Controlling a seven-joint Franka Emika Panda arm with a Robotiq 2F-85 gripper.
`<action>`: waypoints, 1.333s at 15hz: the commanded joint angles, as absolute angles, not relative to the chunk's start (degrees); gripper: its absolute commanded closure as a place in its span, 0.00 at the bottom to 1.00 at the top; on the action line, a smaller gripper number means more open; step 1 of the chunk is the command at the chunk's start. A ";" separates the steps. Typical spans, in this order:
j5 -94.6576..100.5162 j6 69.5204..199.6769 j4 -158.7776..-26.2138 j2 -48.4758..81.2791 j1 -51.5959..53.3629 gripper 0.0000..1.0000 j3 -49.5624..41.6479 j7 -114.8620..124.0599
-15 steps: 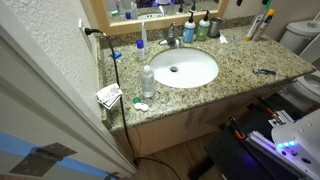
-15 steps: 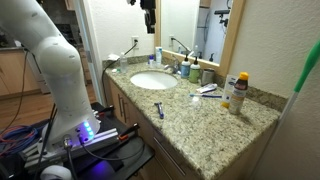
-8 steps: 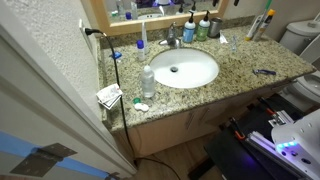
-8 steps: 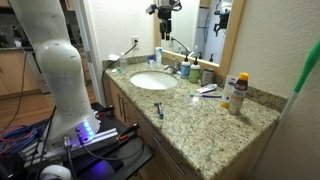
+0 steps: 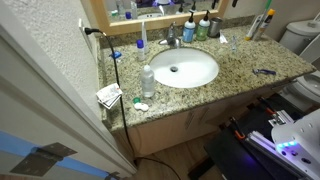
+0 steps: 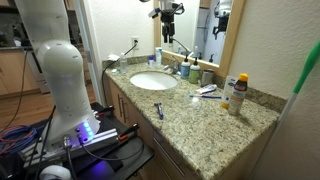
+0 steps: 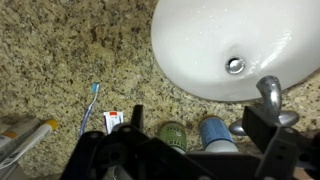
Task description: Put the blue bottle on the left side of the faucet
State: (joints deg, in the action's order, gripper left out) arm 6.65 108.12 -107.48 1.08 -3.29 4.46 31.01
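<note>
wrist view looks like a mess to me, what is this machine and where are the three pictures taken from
It is a white robot arm at a bathroom counter. Two cameras watch from outside; the third sits on the wrist, looking down past the dark tool, which is open and holds nothing. Below it are the white basin, the faucet, and the tops of the blue bottle and a green bottle. A toothbrush lies on the counter.

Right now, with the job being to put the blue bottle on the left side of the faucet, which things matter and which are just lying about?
Belongs to the job: blue bottle, faucet, gripper.
Just lying about: green bottle, toothbrush, razor, clear bottle.
</note>
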 commanded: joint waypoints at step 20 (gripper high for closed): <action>7.18 112.73 -70.16 36.85 2.85 0.00 -3.16 26.63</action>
